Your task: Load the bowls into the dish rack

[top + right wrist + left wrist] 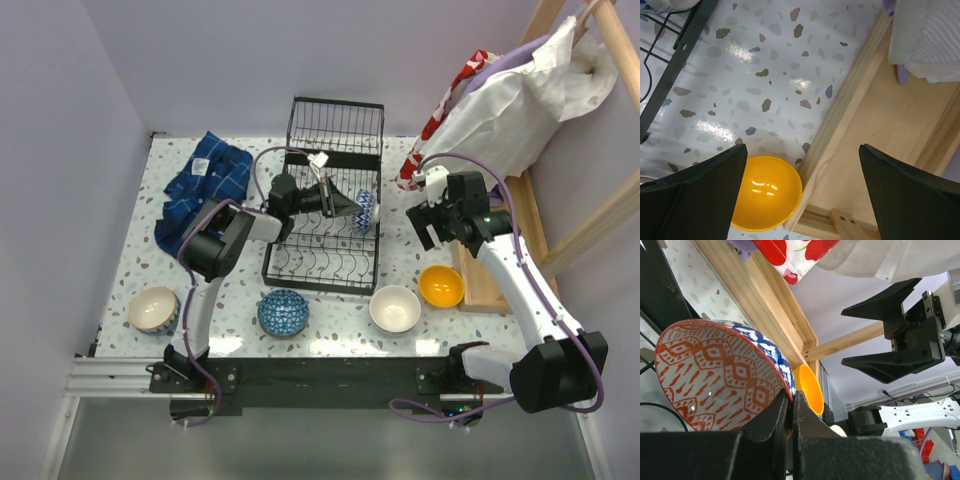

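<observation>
**Patterned bowl [365, 210] held on edge at the dish rack [320, 262]**

The left fingers [767, 425] pinch its rim, tipping it upright so it can slot between the tines on the rack's right side. The right fingers [695, 190] are spread wide above the orange bowl [765, 192] beside the wooden tray [880, 115], probably ready to take it next. The beige bowl [153, 308], blue bowl [283, 312] and white bowl [395, 308] sit on the bench [340, 298].

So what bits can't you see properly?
Top view: the patterned bowl is partly behind the left hand; can't tell if it touches the rack.
Left wrist view: the orange bowl is partly hidden by the patterned bowl; the white bowl is just a sliver past the hand.
Right wrist view: the orange bowl is partly under a finger; the rack is cut off by the corner.
</observation>
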Available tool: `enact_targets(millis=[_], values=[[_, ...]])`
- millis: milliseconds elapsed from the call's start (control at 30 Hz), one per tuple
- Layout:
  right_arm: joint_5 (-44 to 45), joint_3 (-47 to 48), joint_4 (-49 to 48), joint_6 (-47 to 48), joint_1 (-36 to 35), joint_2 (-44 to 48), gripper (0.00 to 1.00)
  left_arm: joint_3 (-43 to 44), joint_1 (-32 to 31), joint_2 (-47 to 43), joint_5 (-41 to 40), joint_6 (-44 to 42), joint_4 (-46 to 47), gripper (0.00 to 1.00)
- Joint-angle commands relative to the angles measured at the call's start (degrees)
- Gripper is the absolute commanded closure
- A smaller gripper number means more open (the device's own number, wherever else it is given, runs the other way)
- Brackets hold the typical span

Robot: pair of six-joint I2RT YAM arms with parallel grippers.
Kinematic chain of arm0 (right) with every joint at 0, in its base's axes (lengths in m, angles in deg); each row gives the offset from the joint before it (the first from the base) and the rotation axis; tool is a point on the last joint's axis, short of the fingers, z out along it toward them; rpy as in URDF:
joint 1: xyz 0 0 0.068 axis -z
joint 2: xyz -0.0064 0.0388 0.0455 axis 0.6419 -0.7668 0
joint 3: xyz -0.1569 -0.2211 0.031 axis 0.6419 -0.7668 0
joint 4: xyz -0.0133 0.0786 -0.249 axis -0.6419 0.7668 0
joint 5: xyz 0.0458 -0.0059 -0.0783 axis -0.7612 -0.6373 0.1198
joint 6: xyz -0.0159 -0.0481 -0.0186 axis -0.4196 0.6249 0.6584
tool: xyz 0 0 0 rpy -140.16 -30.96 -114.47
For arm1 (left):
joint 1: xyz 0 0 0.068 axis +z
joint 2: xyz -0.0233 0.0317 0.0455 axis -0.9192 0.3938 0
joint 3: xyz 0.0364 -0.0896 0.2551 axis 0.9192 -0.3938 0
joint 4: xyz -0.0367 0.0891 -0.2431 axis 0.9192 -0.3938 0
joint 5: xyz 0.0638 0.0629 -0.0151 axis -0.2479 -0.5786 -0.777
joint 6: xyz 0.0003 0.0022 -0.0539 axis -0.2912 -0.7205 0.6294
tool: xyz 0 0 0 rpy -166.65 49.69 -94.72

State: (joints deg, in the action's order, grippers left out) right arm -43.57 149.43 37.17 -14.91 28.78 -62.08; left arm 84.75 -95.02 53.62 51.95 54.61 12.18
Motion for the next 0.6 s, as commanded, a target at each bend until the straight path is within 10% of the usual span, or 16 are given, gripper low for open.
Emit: enact_targets(millis=[0,567], values=[[-0.76,1.17,1.14,-0.59,0.35,1.14,0.01,-2.03,-0.71,1.66,1.45,3.77,6.85,1.00],[-1.90,7.23,3.34,1.25,0.43,-3.69,0.01,-0.19,-1.68,5.35,-2.07,10.82,13.99,1.00]])
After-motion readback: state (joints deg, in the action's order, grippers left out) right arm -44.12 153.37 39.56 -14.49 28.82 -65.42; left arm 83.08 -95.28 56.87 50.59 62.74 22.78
